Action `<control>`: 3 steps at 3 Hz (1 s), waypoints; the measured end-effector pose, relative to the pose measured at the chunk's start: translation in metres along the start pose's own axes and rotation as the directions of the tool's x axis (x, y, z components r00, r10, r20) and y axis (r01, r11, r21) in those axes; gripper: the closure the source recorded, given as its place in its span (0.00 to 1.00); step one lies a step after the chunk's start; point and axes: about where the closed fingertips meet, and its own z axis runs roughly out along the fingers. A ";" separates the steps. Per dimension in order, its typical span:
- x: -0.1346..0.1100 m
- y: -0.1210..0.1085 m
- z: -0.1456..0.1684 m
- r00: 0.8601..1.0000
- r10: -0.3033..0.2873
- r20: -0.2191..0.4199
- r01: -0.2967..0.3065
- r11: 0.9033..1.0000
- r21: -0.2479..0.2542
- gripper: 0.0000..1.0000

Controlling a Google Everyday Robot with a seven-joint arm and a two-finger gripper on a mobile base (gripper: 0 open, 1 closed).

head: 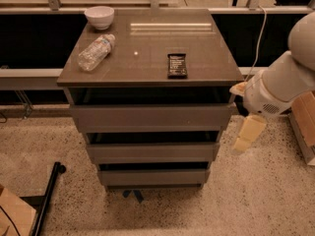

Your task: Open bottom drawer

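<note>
The bottom drawer (153, 177) is the lowest of three grey-brown handleless fronts on the cabinet (147, 77), with a dark gap above it. The middle drawer (152, 152) and top drawer (151, 117) sit above it and look wider. My gripper (246, 132), pale yellow on a white arm (280, 82), hangs off the cabinet's right side. It is level with the top and middle drawers and touches no drawer front. It is well above and to the right of the bottom drawer.
On the cabinet top lie a clear plastic bottle (96, 52), a white bowl (99, 16) and a dark snack bar (177, 65). A black pole (49, 195) and a cardboard box (15, 215) lie on the speckled floor at left. A wooden box (305, 122) stands at right.
</note>
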 end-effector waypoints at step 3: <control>0.014 0.016 0.094 0.997 0.065 0.047 -0.061 0.994 -0.087 0.00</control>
